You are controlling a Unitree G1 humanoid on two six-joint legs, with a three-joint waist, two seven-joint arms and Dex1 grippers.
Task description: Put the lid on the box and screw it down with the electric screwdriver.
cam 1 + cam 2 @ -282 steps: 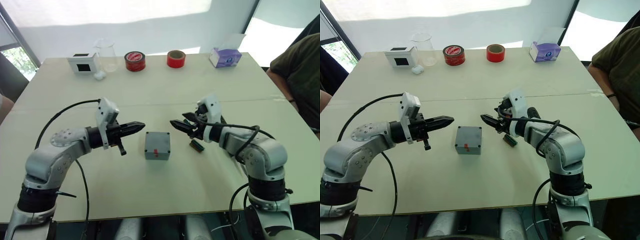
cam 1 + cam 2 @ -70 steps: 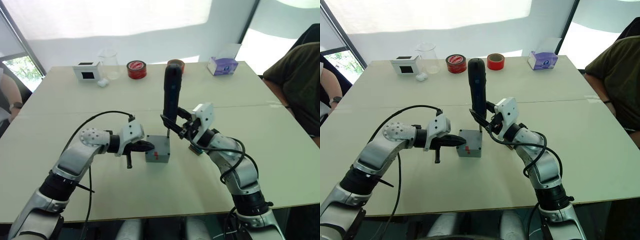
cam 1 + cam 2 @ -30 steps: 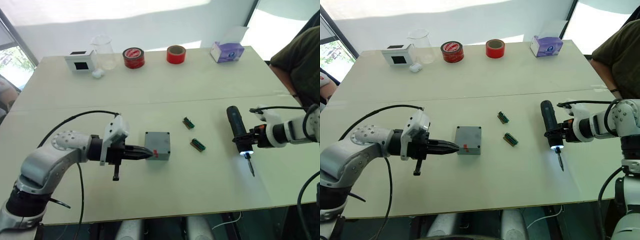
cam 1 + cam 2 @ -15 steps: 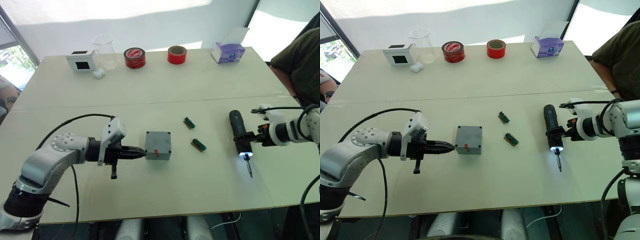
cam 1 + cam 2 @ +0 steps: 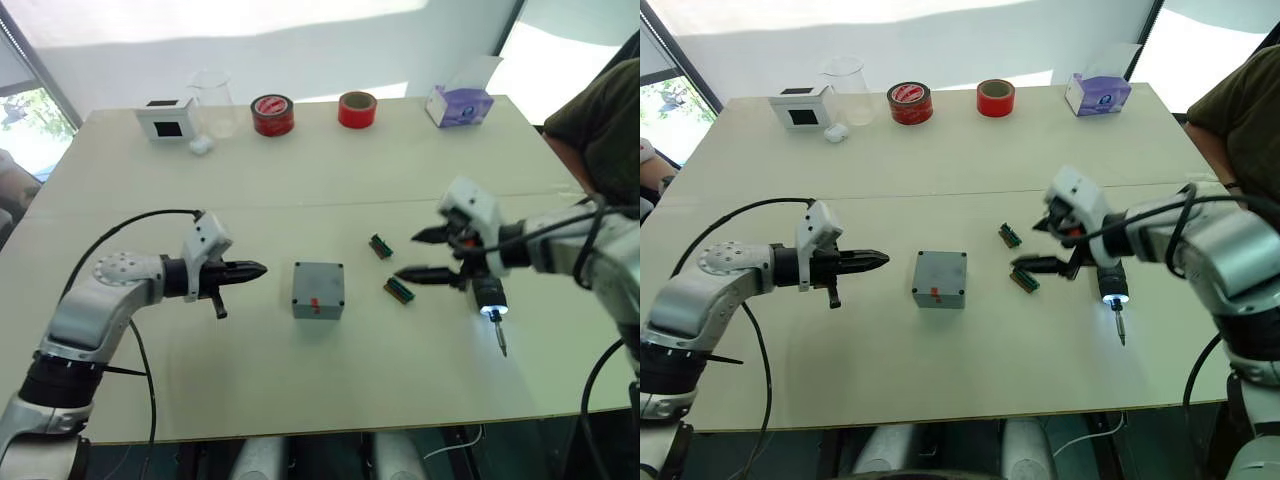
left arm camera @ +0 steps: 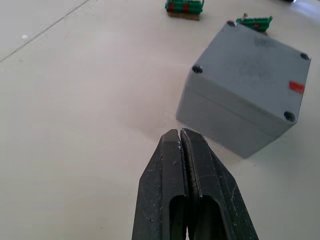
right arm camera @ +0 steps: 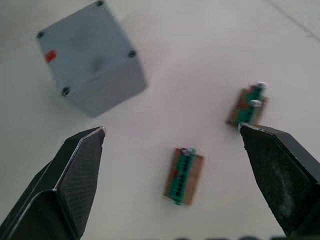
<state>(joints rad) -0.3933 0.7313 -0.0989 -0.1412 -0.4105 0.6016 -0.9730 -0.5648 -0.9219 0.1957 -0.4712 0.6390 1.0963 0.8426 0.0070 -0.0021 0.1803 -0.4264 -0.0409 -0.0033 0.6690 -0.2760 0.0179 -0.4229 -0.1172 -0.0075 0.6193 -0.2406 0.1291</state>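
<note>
The grey box [image 5: 318, 290] stands closed at mid-table with the lid [image 6: 250, 57] on it, a seam running round the walls. The top face shows corner screw holes and a small red mark. My left gripper [image 5: 260, 268] is shut and empty, pointing at the box from a short way to its left, not touching. The electric screwdriver [image 5: 488, 296] lies flat on the table to the right, its tip light on. My right gripper [image 5: 407, 256] hovers open and empty just left of the screwdriver, above two small green circuit boards.
The green boards [image 5: 379, 245] [image 5: 399, 290] lie between box and screwdriver. Along the far edge stand a white box with a black face [image 5: 165, 118], a glass beaker [image 5: 210, 98], two red tape rolls [image 5: 271, 115] [image 5: 356, 108] and a tissue box [image 5: 460, 100]. A person [image 5: 600, 120] sits at the right.
My right gripper has let go of the screwdriver, opened and swung left over the green boards. My left gripper has backed away from the box, staying shut. The screwdriver stays put.
</note>
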